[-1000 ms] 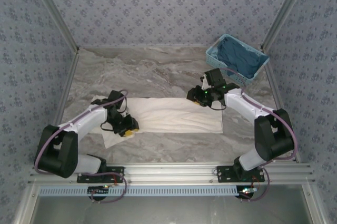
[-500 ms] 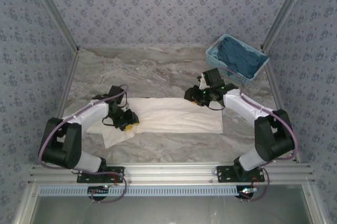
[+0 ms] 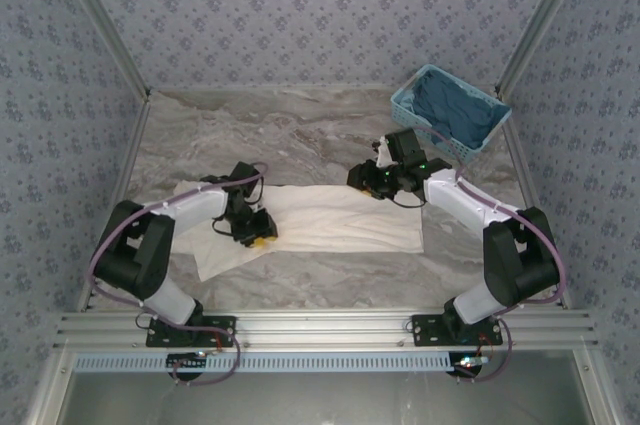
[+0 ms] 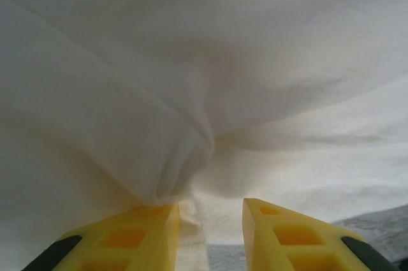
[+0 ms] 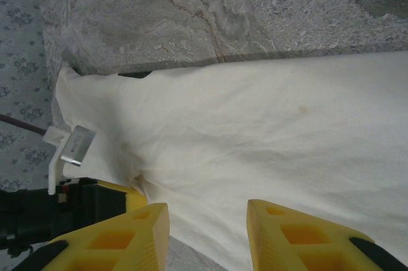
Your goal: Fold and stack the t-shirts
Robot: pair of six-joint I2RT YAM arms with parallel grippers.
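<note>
A cream-white t-shirt [image 3: 340, 217] lies as a long folded strip across the middle of the marble table. My left gripper [image 3: 258, 237] sits low at the shirt's left part. In the left wrist view its yellow jaws [image 4: 210, 220] stand apart; a fold of the t-shirt [image 4: 210, 60] bunches over the left finger, and a thin edge of cloth lies against that finger's inner side. My right gripper [image 3: 362, 181] hovers over the strip's far edge, right of the middle. It stands open [image 5: 207, 226] above the t-shirt [image 5: 268, 124], with nothing between its fingers.
A light-blue lattice basket [image 3: 405, 105] with dark blue cloth in it stands at the back right. Bare marble table [image 3: 300, 135] lies behind the shirt. The left arm's black body and a yellow finger [image 5: 111, 189] show at the shirt's edge in the right wrist view.
My left gripper has slid right along the shirt's near left part and its arm has swung inward. The right gripper has edged slightly left.
</note>
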